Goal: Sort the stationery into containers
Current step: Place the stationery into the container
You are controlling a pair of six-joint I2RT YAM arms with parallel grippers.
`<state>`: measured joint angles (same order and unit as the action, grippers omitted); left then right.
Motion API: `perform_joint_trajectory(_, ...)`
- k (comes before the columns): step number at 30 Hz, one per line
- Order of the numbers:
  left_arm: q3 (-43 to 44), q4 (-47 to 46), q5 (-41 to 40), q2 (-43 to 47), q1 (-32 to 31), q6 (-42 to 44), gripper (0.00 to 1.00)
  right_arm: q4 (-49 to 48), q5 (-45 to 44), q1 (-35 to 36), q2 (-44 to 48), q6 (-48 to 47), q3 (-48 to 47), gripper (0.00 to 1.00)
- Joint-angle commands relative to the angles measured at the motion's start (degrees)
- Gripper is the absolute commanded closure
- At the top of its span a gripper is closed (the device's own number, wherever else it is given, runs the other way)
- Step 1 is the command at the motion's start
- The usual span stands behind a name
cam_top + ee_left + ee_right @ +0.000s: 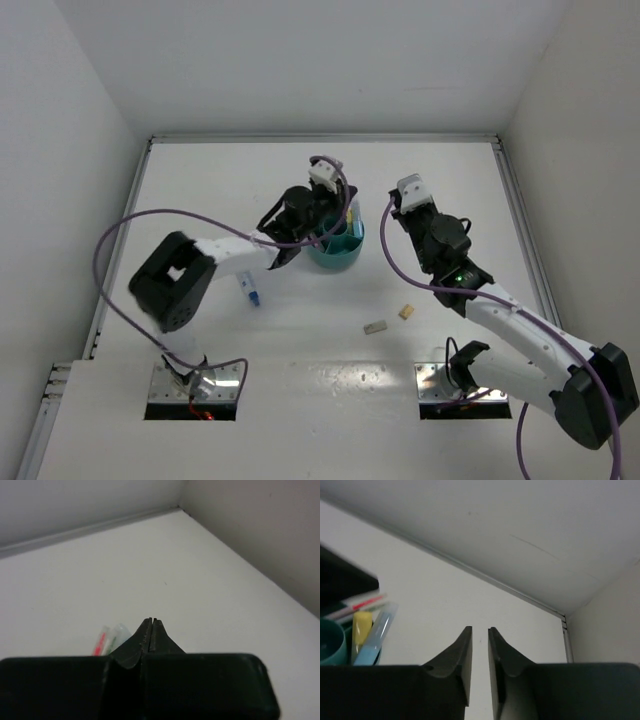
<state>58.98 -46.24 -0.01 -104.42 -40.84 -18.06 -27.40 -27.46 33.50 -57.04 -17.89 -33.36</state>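
A blue marker [252, 290] lies on the white counter [220, 180]. The left tool [151, 623], pressed together on nothing, hangs over the round teal organiser [335, 256], where pens and a yellow marker [361, 624] stand upright. A grey block [375, 327] and a tan block [406, 312] lie nearer the arms' bases. The right tool [479, 630] is slightly spread and empty.

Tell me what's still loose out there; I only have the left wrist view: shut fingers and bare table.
Observer: A blue marker lies loose, left of the teal organiser.
Operator: Anything else?
Observer: A tan block and a grey block lie apart, nearer than the organiser and to its right.
Operator: And the right gripper?
Observer: The right gripper is slightly open and empty, to the right of the organiser.
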Motion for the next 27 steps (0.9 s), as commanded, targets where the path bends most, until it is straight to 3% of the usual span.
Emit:
perform_joint_trajectory(1, -1.66, 5.09, -9.12, 15.97, -1.34, 1.71, 1.0, 6.91, 7.59, -0.27, 0.08, 0.49, -2.75, 0.79)
perform_joint_trajectory(4, -8.86, 8.43, -14.48, 25.55, -1.35, 0.23, 1.0, 9.1, 10.75, -0.27, 0.08, 0.49, -2.76, 0.69)
perform_joint_trajectory(5, -10.8, 11.23, -15.88, 32.54, -1.35, -0.73, 1.0, 9.81, 11.46, -0.27, 0.08, 0.49, -3.54, 0.67)
perform_joint_trajectory(8, -16.69, 22.8, -24.49, 42.51, -1.88, -9.32, 1.0, 12.62, 14.96, -0.27, -0.44, 0.49, -4.08, 0.66)
perform_joint_trajectory(10, -19.77, 29.77, -31.25, 50.0, -1.88, -13.9, 1.0, 13.15, 16.12, -0.27, -0.97, 1.79, -4.08, 0.8)
perform_joint_trajectory(11, -20.3, 38.42, -33.54, 51.67, -1.88, -19.23, 0.99, 14.12, 16.13, -0.27, -2.1, 1.81, -5.29, 1.0)
perform_joint_trajectory(12, -20.31, 43.03, -35.3, 52.99, -1.88, -22.07, 0.91, 15.0, 17.0, -0.27, -2.98, 1.81, -6.0, 1.0)
perform_joint_trajectory(13, -20.31, 47.51, -38.71, 54.75, -1.88, -25.06, 0.64, 16.05, 18.66, -0.27, -4.12, 2.33, -7.92, 1.0)
perform_joint_trajectory(15, -19.69, 55.69, -38.75, 56.6, -1.35, -28.85, 0.46, 19.74, 21.73, -0.27, -9.46, 2.86, -10.48, 1.0)
perform_joint_trajectory(16, -20.56, 56.77, -37.53, 58.96, -1.35, -29.48, 0.29, 21.58, 23.66, -0.27, -11.85, 3.38, -14.15, 1.0)
perform_joint_trajectory(17, -21.09, 57.83, -37.52, 60.29, -1.35, -30.44, 0.23, 26.12, 25.51, -0.8, -14.31, 3.39, -16.19, 1.0)
perform_joint_trajectory(22, -22.33, 65.65, -37.42, 68.46, -1.35, -32.65, 0.18, 35.21, 32.65, -2.11, -29.59, 3.92, -31.21, 1.0)
perform_joint_trajectory(27, -22.86, 72.94, -39.98, 76.28, -1.35, -32.65, 0.18, 47.14, 35.19, -3.53, -36.83, 0.93, -43.6, 1.0)
